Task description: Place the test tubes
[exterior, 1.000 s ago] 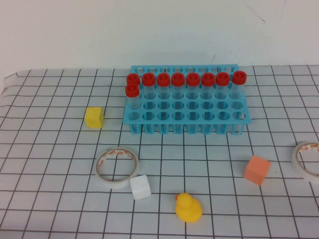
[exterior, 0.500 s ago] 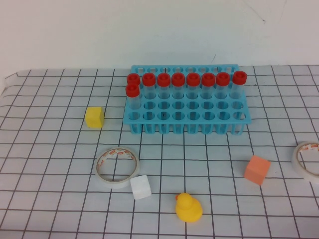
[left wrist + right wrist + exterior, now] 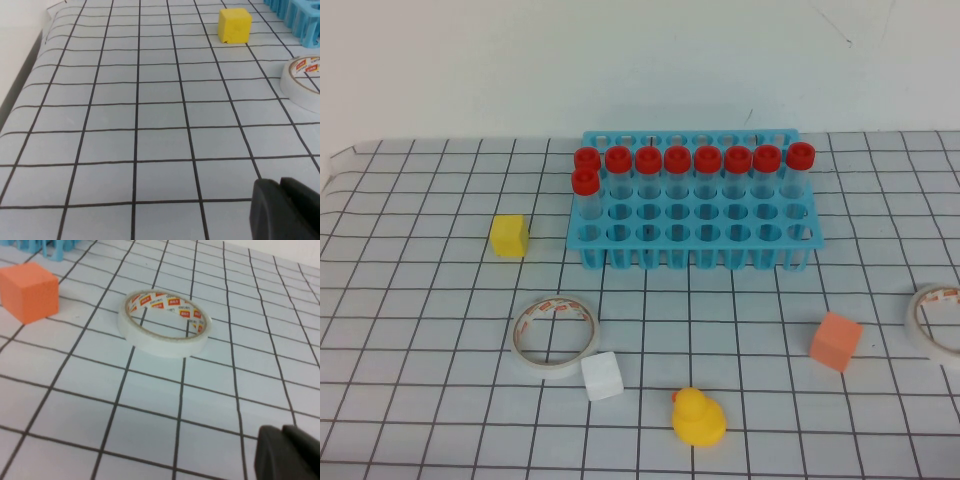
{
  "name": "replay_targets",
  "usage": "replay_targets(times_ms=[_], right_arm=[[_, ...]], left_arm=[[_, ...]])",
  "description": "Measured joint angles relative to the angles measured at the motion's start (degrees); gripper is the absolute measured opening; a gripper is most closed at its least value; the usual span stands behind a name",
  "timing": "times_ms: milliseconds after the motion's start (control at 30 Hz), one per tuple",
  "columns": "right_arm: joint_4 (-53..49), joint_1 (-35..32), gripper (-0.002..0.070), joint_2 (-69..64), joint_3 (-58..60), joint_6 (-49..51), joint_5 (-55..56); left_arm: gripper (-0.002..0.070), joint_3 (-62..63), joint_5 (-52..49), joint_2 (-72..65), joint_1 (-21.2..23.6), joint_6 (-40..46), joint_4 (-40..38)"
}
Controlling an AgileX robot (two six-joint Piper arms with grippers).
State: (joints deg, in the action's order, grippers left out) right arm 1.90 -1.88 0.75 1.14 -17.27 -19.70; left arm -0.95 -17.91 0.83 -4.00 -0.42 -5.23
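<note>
Test tubes [image 3: 677, 159]: nine, red-capped, upright in blue rack [image 3: 695, 240] at 12 o'clock on desk [image 3: 420, 300]. Eight stand in one row, one in the next row at its 9 o'clock end. From rack: one yellow cube [image 3: 509, 236] at 9, one white cube [image 3: 602, 377] at 7, one duck [image 3: 698, 417] at 6, one orange cube [image 3: 836, 340] at 4. Tape rolls [image 3: 525, 345]: two, at 8 and 4. Closed, empty, low over desk: left pincer [image 3: 281, 187], right pincer [image 3: 283, 432].

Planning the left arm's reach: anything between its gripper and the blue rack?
A tape roll lies flat between the left gripper, low over the table, and the rack. The right gripper hovers near the other tape roll.
</note>
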Motion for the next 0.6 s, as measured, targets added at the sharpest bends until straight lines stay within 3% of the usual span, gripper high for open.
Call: replay_targets(times_ms=[200, 600], right_arm=[[-1.90, 0.00, -0.0001, 0.00, -0.13, 5.70, -0.13], [-2.78, 0.00, -0.0001, 0.00, -0.13, 6.33, -0.25]], left_arm=[[-0.0001, 0.00, 0.00, 0.00, 0.00, 0.00, 0.00], [-0.0001, 0.00, 0.00, 0.00, 0.00, 0.00, 0.00]])
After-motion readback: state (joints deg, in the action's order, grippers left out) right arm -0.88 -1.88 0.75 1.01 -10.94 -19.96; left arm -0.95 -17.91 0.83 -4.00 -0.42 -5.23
